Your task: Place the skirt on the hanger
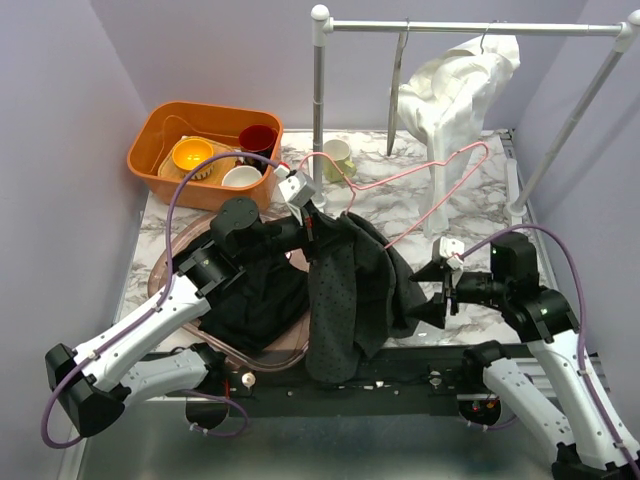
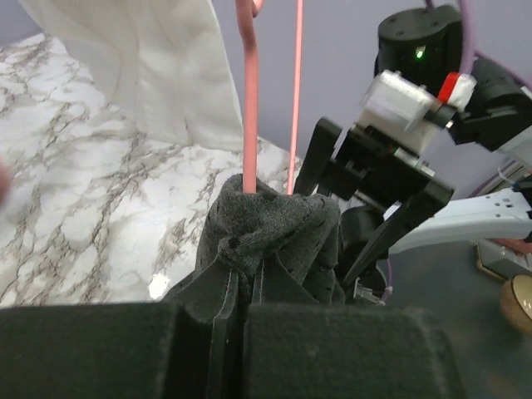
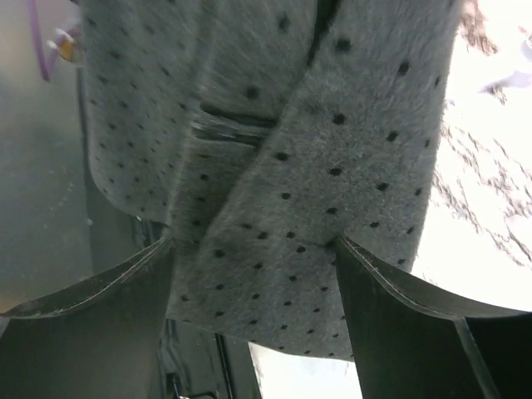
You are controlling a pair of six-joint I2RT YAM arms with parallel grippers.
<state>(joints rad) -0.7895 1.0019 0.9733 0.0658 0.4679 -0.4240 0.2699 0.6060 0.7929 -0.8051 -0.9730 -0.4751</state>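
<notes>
One dark grey dotted fabric skirt (image 1: 345, 290) drapes over the table's near edge, between two grippers. The left gripper (image 2: 237, 332) is clamped tight on its bunched top, where one pink wire hanger (image 1: 440, 195) enters the cloth. The right gripper (image 1: 440, 292) stands wide apart just beside the skirt, gripping nothing. Beyond, one orange plastic tub (image 1: 145, 145) holds three pieces of crockery. One white garment (image 1: 455, 90) hangs from the metal rail (image 1: 470, 28). The marble-patterned tabletop (image 1: 400, 205) is enclosed by lilac walls (image 1: 60, 100).

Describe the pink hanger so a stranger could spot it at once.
Find the metal clothes rail at the marble table's back. Below it, a thin wire hanger slants into the dark skirt. It alone is pink, unlike the purple cables.
</notes>
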